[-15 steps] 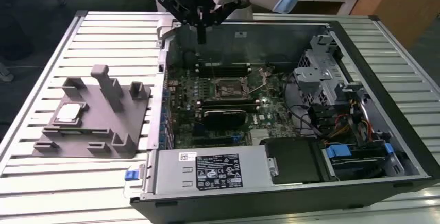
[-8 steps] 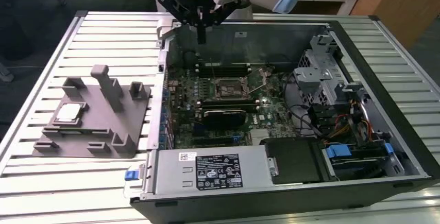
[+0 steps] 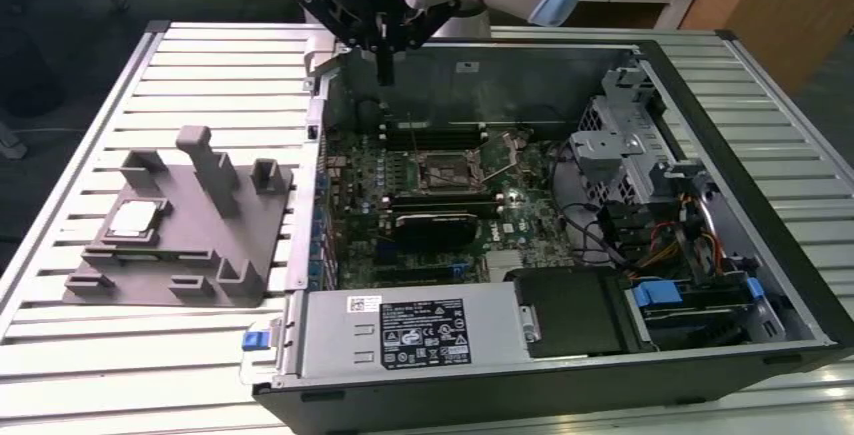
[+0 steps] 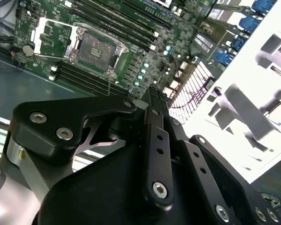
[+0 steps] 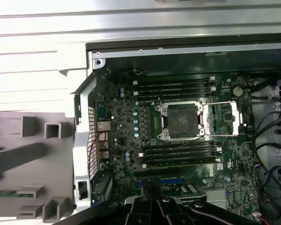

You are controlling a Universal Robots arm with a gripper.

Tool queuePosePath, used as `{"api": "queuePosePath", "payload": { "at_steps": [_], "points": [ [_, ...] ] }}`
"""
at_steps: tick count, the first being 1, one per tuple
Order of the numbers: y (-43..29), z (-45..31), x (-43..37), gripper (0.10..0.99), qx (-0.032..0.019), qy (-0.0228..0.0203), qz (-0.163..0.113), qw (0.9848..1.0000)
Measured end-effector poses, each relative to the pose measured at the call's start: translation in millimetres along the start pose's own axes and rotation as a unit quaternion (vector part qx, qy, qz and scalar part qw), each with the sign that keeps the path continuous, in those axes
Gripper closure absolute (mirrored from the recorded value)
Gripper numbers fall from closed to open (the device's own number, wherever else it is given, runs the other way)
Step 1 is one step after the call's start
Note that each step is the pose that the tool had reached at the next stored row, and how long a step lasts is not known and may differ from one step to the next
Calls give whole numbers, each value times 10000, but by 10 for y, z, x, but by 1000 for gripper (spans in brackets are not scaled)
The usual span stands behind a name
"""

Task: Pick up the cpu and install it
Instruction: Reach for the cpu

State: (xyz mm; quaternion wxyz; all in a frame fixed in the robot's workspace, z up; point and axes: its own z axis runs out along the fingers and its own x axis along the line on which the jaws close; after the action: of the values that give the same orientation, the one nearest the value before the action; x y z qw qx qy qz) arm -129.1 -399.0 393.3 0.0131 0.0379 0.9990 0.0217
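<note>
Over the far wall of the open computer case (image 3: 787,285), gripper (image 3: 386,77) hangs fingers-down, jaws closed together, holding nothing. Fingertips sit just inside the case's back edge, above the motherboard (image 3: 400,170), not touching it. Second wrist view: the black fingers (image 4: 155,140) are pressed into one narrow bar.

Motherboard socket (image 3: 447,170) lies below and forward of the fingertips, near board centre. First wrist view shows the socket (image 5: 180,121) open, with its metal load plate (image 5: 222,119) flipped to the side and memory slots on both flanks.

Cpu (image 3: 134,218), silvery-white top up, lies flat on the grey fixture (image 3: 200,255). That fixture sits outside the case on the slatted metal table (image 3: 200,65), at the exterior view's left, well apart from gripper and socket.

Power supply (image 3: 400,330) fills the near corner of the case.
</note>
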Motion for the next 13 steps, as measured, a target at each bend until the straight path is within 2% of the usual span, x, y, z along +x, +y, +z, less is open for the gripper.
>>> {"api": "queuePosePath", "payload": {
  "at_steps": [13],
  "points": [
    [-16, -6, 219, 980, 0, 0, 0, 10000]
  ]
}}
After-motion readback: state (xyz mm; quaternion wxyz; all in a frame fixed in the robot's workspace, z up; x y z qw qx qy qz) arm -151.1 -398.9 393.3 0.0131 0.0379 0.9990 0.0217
